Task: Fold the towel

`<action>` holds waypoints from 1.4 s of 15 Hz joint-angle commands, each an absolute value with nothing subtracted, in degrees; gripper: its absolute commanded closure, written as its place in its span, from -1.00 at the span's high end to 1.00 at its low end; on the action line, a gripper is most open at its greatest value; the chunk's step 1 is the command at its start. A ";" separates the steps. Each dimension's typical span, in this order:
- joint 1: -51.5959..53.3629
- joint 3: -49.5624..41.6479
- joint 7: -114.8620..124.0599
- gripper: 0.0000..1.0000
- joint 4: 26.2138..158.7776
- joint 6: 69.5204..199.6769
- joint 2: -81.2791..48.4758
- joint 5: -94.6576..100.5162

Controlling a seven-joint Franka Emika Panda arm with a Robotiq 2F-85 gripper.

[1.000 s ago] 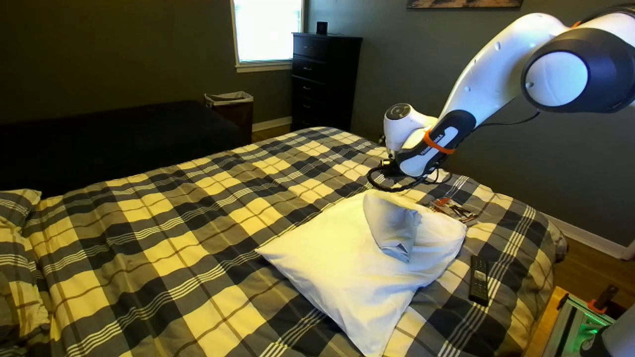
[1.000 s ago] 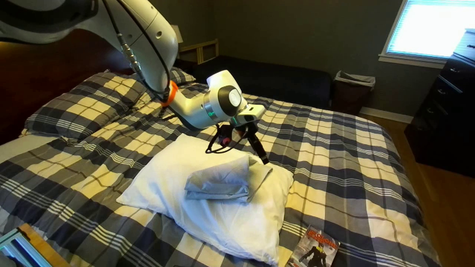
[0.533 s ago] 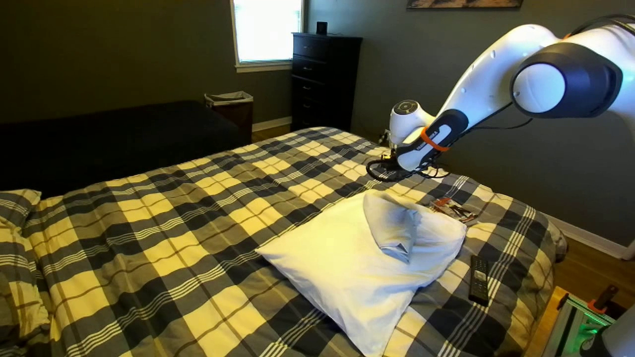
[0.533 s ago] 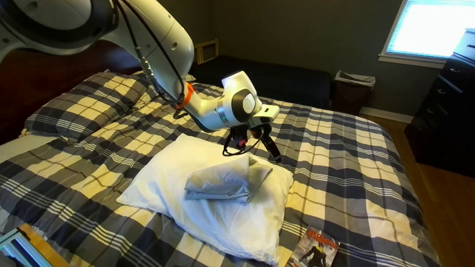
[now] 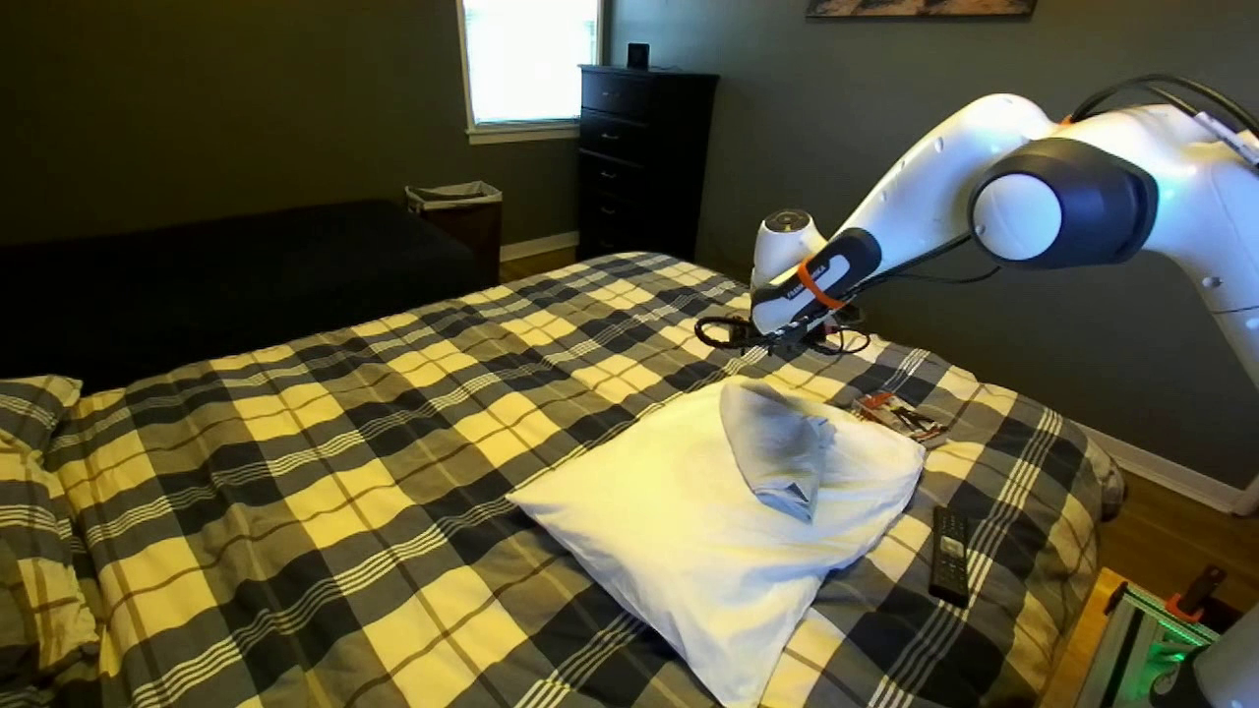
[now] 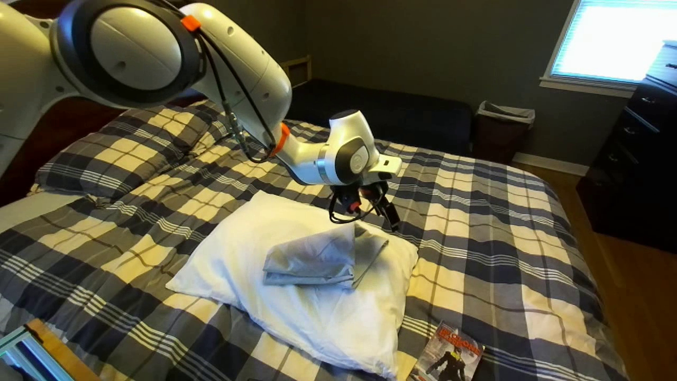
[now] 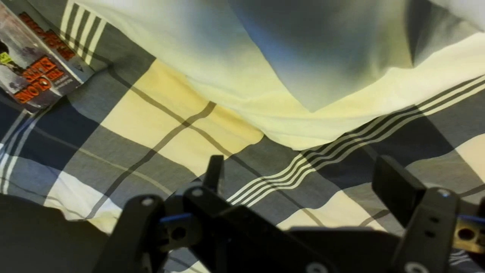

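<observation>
One partly folded grey towel [image 6: 312, 256] is draped on a white pillow [image 6: 222, 259]. Nothing is held by the gripper [image 7: 305, 177], its fingers [image 7: 398, 189] spread wide. Soft, light handling is expected; the pointed corner [image 7: 308, 99] is probably best pinched.

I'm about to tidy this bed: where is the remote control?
In an exterior view, the black remote lies toward the right on the plaid bedspread, just right of the white pillow and, in the picture, below the red-lettered cover.
</observation>
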State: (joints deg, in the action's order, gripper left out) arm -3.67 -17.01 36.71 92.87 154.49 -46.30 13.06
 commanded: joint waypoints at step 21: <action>-9.58 -13.02 26.34 1.00 58.74 129.14 -68.23 1.02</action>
State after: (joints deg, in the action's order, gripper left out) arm -7.86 -14.41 28.03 64.41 131.93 -64.88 3.19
